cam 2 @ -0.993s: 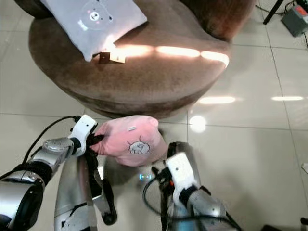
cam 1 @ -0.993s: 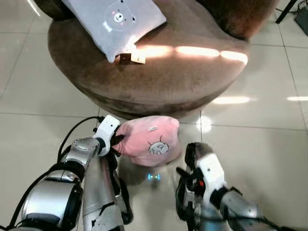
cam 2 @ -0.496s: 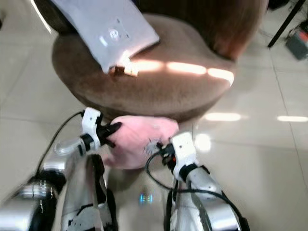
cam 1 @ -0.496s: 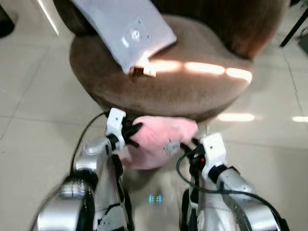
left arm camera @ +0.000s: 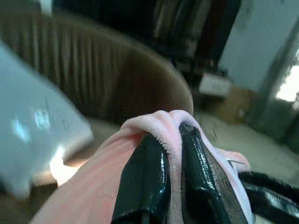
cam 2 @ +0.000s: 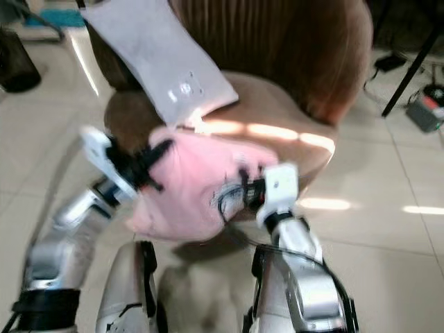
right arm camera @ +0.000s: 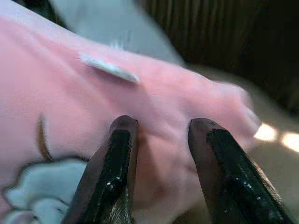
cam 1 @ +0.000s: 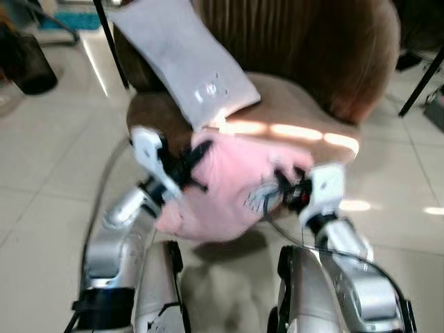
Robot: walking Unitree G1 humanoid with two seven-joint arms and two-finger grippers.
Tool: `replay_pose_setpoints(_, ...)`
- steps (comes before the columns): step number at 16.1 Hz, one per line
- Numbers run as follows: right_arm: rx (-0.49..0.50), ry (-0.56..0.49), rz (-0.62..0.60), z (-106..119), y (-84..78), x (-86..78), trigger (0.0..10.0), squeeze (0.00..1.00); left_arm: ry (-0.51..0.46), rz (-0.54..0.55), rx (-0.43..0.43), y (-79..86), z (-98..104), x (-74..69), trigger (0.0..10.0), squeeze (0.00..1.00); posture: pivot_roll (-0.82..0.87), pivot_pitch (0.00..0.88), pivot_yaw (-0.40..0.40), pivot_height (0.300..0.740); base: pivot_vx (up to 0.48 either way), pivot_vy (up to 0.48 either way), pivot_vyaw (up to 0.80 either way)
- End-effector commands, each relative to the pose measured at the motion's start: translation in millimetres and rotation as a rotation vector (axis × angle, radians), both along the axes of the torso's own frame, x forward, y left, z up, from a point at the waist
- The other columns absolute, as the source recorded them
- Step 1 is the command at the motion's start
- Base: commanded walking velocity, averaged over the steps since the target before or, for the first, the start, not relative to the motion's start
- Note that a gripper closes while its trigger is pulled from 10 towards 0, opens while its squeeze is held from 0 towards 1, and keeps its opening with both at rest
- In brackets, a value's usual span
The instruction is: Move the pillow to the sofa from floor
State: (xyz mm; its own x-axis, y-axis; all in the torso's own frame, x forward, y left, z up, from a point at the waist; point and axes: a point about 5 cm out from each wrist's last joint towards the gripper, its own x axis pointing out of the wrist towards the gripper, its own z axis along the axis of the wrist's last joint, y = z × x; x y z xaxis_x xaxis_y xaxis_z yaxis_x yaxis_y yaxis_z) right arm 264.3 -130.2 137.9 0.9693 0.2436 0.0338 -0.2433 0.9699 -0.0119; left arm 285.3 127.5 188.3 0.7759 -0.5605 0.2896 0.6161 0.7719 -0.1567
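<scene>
left eye view: the pink pillow (cam 1: 232, 184) is hanging between the two arms, clear of the tiled floor (cam 1: 48, 173) and level with the front edge of the brown sofa (cam 1: 305, 104); a second ago it was lying low by the sofa base with only the left arm on it, so the lift is now largely done and what is remaining, by judgement, is carrying it forward over the seat and letting go. the left gripper (cam 1: 186, 166) is biting into the pillow's left edge, and the right gripper (cam 1: 281, 189) is pressing against its right side. a grey pillow (cam 1: 184, 62) is already leaning on the sofa seat and back. right eye view: the same scene is showing, blurred by camera motion, with the pink pillow overlapping the seat's front rim. left wrist view: the two black fingers (left arm camera: 145, 182) are nearly pressed together, pinching a fold of pink fabric between them. right wrist view: the right fingers (right arm camera: 117, 172) are standing spread apart, their tips resting on the pillow's face rather than pinching it, so this side is serving, by judgement, as a support only.
</scene>
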Motion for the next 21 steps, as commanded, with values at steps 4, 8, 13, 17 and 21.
replay_pose_setpoints(4, 0.087, -0.024, -0.127, 8, -9.8, 5.2, 10.0, 0.0, -0.024, 0.386, 0.073, 34.4, 19, 7.2, 10.0, 0.0, 0.01, 0.0, 0.022, 0.531, 0.0, 0.0, 0.0)
replay_pose_setpoints(8, 0.066, -0.024, -0.157, 8, -13.0, 9.9, 10.0, 0.0, 0.082, 0.507, 0.178, 39.4, -1, 11.7, 10.0, 0.0, -0.01, 0.0, 0.041, 0.571, 0.0, 0.0, 0.0)
replay_pose_setpoints(13, 0.07, 0.019, -0.143, -1, -7.3, 12.0, 10.0, 0.0, 0.104, 0.512, 0.336, 36.1, -27, 6.0, 10.0, 0.0, 0.01, 0.0, 0.01, 0.626, 0.0, 0.0, 0.0)
replay_pose_setpoints(17, 0.066, 0.024, -0.126, -1, -4.8, 14.2, 10.0, 0.0, 0.039, 0.512, 0.348, 35.2, -20, 3.2, 10.0, 0.0, 0.02, 0.0, -0.002, 0.661, 0.0, 0.0, 0.0)
replay_pose_setpoints(21, 0.076, -0.01, -0.096, 9, 1.0, 21.0, 10.0, 0.0, -0.033, 0.498, 0.247, 31.2, 9, 7.1, 10.0, 0.0, 0.03, 0.0, -0.011, 0.706, 0.0, 0.0, 0.0)
